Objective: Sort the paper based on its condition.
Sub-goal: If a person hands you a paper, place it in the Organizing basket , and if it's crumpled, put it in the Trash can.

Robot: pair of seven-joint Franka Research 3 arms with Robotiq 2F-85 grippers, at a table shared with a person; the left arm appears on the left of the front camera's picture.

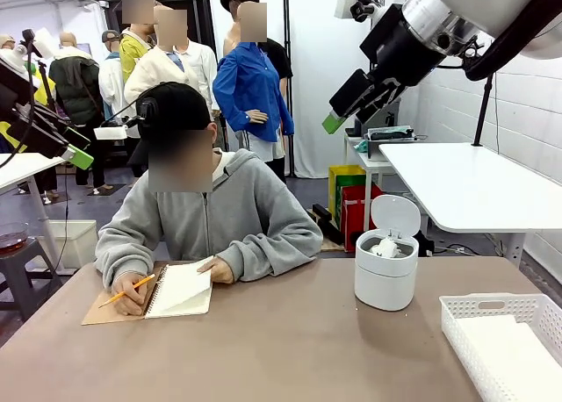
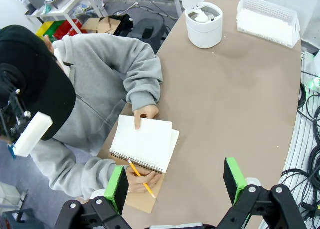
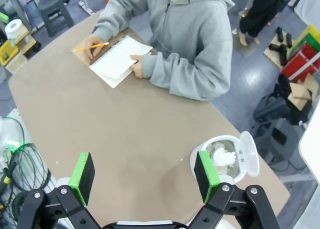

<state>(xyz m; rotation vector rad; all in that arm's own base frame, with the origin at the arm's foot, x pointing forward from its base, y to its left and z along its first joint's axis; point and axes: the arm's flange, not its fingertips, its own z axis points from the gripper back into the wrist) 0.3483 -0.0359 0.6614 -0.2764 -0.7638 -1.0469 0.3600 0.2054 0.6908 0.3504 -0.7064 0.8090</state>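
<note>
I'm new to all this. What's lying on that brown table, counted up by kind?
White round plastic bin with flip lid: 1
White lattice plastic basket: 1
Spiral-bound notebook with brown cover: 1
Yellow pencil: 1
Total: 4

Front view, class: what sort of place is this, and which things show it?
Probably a robot lab or test workshop rather than a classroom. A white robot arm hangs above the brown table where a person writes, loose cables lie beside it, and a bare white worktable stands behind.
</note>
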